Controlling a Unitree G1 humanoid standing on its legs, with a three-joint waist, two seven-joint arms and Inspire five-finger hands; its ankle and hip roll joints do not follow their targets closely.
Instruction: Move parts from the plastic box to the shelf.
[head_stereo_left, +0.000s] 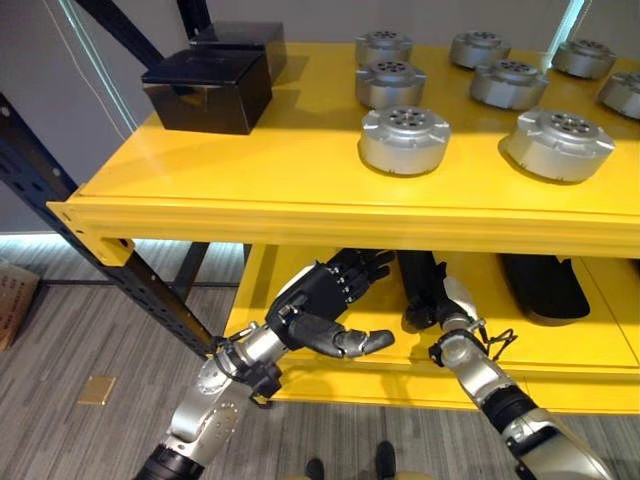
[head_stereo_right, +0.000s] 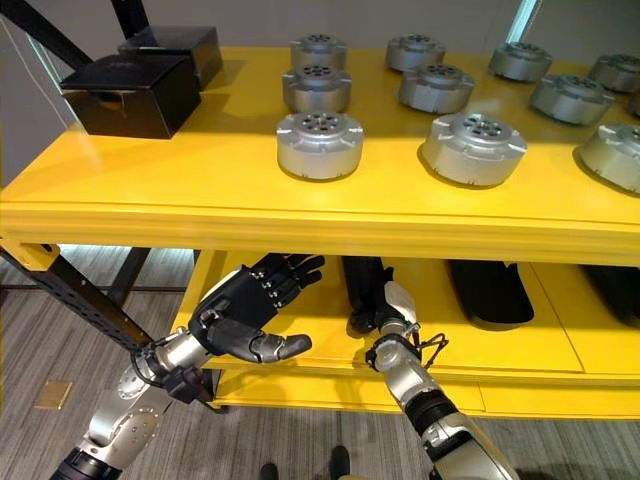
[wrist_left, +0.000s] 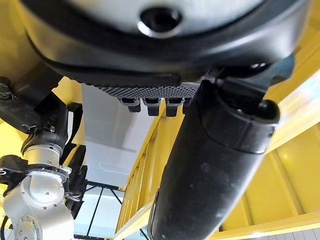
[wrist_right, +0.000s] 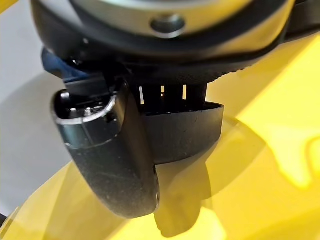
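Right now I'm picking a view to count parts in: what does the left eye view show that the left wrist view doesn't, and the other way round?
Left eye view alone: silver parts and two black boxes on the top shelf, with both arms reaching beneath it.

Left wrist view alone: a close look along the left robot hand, thumb out, fingers straight, holding nothing.

Both: the yellow shelf, the left robot hand and the right robot hand.

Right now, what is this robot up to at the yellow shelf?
It holds a long black item in its right hand at this moment. Both hands hang below the yellow shelf's top board: the left hand open, the right hand reaching up under the board, fingers hidden. Several round metal parts already sit on top, beside two black boxes.
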